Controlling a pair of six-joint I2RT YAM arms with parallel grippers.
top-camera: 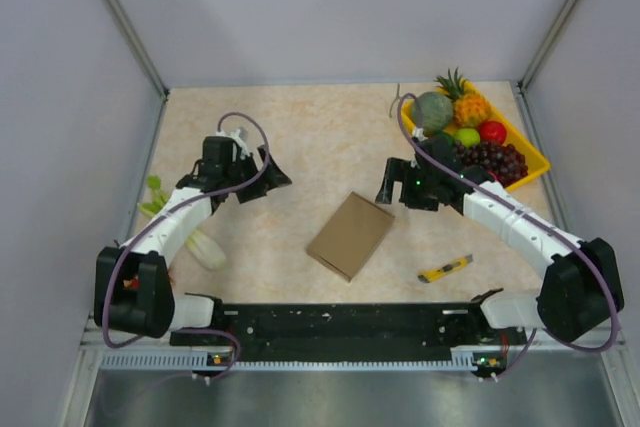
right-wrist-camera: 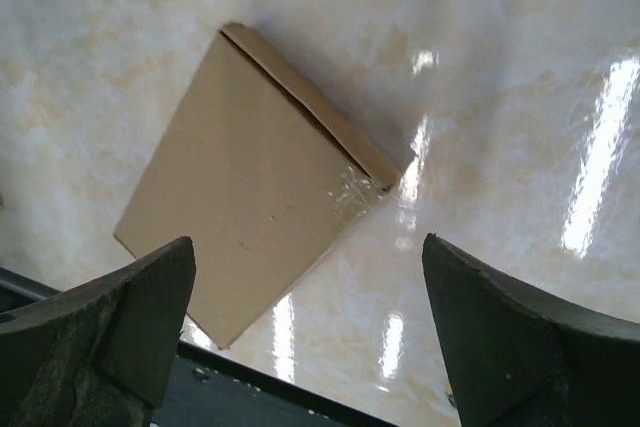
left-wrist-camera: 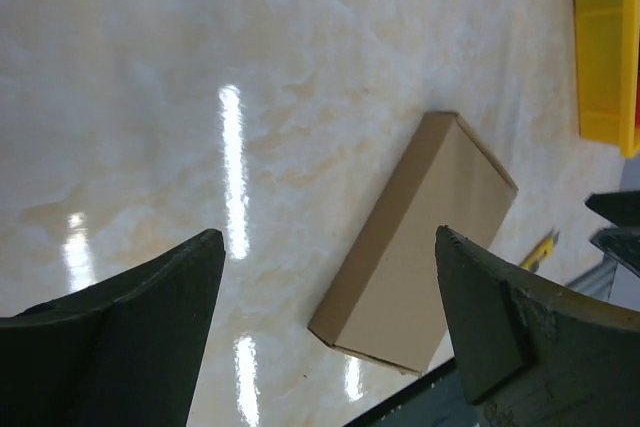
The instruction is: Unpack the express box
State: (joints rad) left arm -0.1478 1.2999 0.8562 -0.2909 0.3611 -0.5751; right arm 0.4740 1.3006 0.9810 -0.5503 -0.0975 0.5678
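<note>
Box location: the express box (top-camera: 350, 235) lies flat and closed on the table (top-camera: 300, 127), between the two arms and well apart from the yellow tray (top-camera: 531, 146).
Left claw: the left gripper (top-camera: 265, 185) is spread wide and holds nothing. It hangs above the bare table, apart from the box.
Right claw: the right gripper (top-camera: 388, 185) is likewise spread wide and empty, near the box's far corner but not touching it.
Seal: the right wrist view shows a flap seam along one edge of the lid, with a patch of clear tape (right-wrist-camera: 352, 197) across it.
Tool: a utility knife (top-camera: 445, 268) lies on the table near the box, on the right arm's side.
Step in hand: judged to be the approach, before any contact with the box.
Method: pin the box with one claw on the face away from the seam. Work the flap with the other, at the seam and not at the hinge side.
Caution: the box is light and the table glossy (expect sliding), so hold it down before prying. The tape will probably resist a plain pull.
</note>
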